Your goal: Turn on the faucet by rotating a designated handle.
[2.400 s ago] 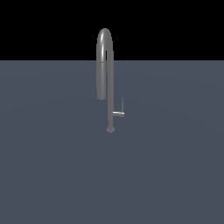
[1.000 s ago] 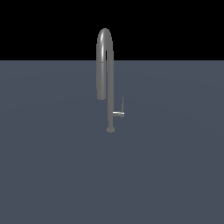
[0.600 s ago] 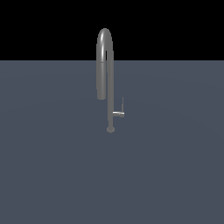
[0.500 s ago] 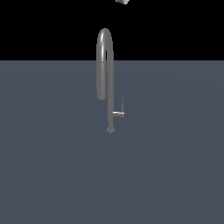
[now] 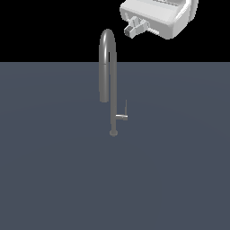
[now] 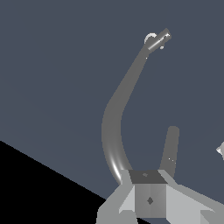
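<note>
While the handle (image 5: pixel 122 114) juts low off the faucet (image 5: pixel 108 81), near its base, the gripper (image 5: pixel 134 28) hovers to the right of the arch, about level with its top. Approach underway; whether the jaws are spread, I cannot tell. Next: descend beside the lever.

Exterior view level, facing the faucet (image 5: pixel 108 67) from afar, wrist view close beside it.
</note>
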Robot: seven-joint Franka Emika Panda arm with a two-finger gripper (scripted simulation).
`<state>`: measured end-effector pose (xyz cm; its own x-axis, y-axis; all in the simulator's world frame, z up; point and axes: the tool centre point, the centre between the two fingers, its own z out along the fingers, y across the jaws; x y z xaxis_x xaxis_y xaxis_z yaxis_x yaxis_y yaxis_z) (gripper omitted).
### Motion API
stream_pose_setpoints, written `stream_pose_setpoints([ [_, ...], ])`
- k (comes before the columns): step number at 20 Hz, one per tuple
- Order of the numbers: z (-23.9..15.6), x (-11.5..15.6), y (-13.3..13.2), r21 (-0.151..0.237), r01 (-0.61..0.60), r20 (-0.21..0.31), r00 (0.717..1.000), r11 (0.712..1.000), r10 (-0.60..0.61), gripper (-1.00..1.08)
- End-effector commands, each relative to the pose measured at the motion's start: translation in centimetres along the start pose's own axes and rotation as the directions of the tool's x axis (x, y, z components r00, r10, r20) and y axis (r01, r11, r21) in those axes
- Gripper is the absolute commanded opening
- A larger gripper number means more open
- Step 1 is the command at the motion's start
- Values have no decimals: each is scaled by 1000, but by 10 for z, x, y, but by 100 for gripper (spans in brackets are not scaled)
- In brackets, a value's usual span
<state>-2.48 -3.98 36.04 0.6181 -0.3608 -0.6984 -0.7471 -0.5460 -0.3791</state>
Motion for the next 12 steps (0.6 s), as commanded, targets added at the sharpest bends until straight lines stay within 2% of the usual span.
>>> stream_pose_setpoints([
  [1,4,20,1,52,-56,49,997,997,54,-100],
  [7,19,69,7,168,-208,182,967,963,177,-100],
  [12,39,108,16,248,-344,305,915,905,264,-100],
])
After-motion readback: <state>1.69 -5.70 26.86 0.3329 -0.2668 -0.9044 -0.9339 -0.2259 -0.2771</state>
